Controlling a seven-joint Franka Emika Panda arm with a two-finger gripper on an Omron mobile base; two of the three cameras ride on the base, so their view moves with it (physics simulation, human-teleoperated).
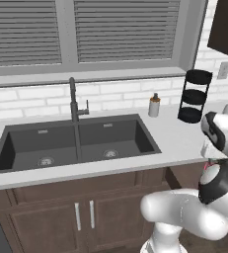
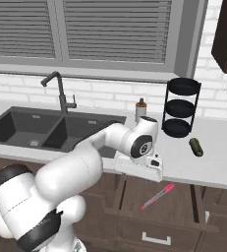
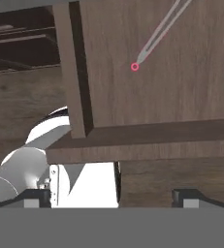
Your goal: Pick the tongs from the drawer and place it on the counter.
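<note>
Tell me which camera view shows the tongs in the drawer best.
The right base view: the tongs lie whole and pinkish-red on the floor of the open drawer, below the counter edge. The hand view catches just one end of them, grey with a pink tip, running out of the top edge.

From my station the light is even and soft, with no glare and only faint shading inside the sink (image 1: 76, 141). Both base views look coarse and slightly blurred. In the hand view the drawer (image 3: 152, 63) wood is dim and the tongs (image 3: 154, 38) appear, perhaps, smeared.
</note>
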